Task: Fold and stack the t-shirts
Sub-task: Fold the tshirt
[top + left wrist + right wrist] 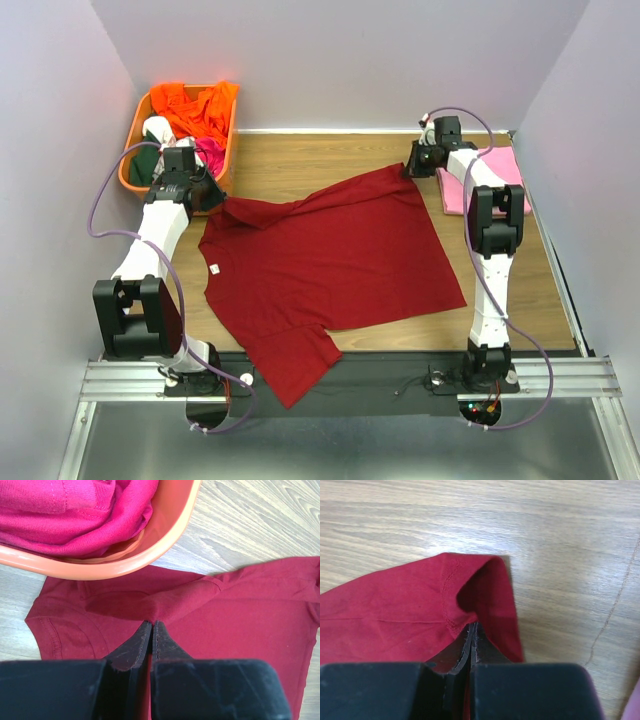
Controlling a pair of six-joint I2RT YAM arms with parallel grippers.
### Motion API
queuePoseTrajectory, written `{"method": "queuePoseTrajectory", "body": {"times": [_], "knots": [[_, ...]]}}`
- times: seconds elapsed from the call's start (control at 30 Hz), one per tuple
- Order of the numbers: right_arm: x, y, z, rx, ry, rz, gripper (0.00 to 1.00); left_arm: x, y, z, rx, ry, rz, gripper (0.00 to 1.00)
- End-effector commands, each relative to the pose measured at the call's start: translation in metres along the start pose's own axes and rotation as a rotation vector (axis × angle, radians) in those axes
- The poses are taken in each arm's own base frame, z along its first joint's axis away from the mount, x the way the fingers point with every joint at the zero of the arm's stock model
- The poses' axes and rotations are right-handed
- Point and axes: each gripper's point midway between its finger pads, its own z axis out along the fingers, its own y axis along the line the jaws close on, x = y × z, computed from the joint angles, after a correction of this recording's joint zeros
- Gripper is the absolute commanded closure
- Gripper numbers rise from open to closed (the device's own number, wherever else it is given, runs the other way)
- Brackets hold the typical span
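Listener: Shirts first, from the overhead camera: where do they lie?

Describer: A maroon t-shirt (330,250) is spread nearly flat across the middle of a wooden table (300,165). It lies at a slant, with one short sleeve reaching toward the near edge and a small white label (213,267) at its neck on the left. A pink t-shirt (510,170) lies folded at the far right corner, partly hidden by the right arm. An orange basket (137,125) heaped with mixed clothes (195,110) sits at the far left corner.

Listener: And the arms?

Describer: The left gripper (218,200) is raised over the maroon shirt's far left sleeve, just beside the basket. The right gripper (411,170) is down at the shirt's far right corner, near the pink one. From this height I cannot tell how either pair of jaws stands.

Listener: Left wrist camera?

Describer: The jaws are together, clamped on a raised pinch of maroon fabric by the sleeve. The sleeve lies flat on the wood with its hem to the left. Its upper edge meets the basket's rim, though I cannot tell whether it is tucked under. Magenta cloth (75,515) fills the basket.

Listener: Right wrist camera?

Describer: The jaws are together here too, clamped on the hemmed corner of the maroon shirt. The corner curls into a small open loop above the fingertips. Bare wood lies beyond and to the right, and a sliver of pink shows at the lower right edge.
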Motion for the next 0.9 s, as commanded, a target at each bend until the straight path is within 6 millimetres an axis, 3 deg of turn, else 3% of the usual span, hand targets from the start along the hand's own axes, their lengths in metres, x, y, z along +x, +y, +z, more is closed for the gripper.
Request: {"method": "queuePoseTrajectory", "body": {"times": [0.0,0.03,0.23,0.37,0.67,0.87], "knots": [[-0.052,0.034,-0.040,-0.048,-0.137,-0.065,0.99,-0.015,-0.008,-0.009,0.032,-0.052,0.022,1.00],[-0.052,0.035,-0.039,-0.053,-0.137,-0.065,0.99,-0.015,-0.008,-0.010,0.034,-0.051,0.022,1.00],[-0.042,0.033,-0.027,-0.069,-0.108,-0.053,0.78,-0.014,-0.009,-0.009,0.040,-0.050,0.020,1.00],[-0.033,0.028,-0.016,-0.073,-0.084,-0.044,0.77,-0.014,-0.009,-0.009,0.037,-0.048,0.022,1.00],[-0.025,0.014,-0.009,-0.026,-0.069,-0.072,0.60,-0.014,-0.009,-0.009,0.037,-0.045,0.027,1.00],[-0.017,0.008,-0.001,-0.016,-0.050,-0.081,0.57,-0.014,-0.010,-0.009,0.044,-0.044,0.024,1.00]]}}
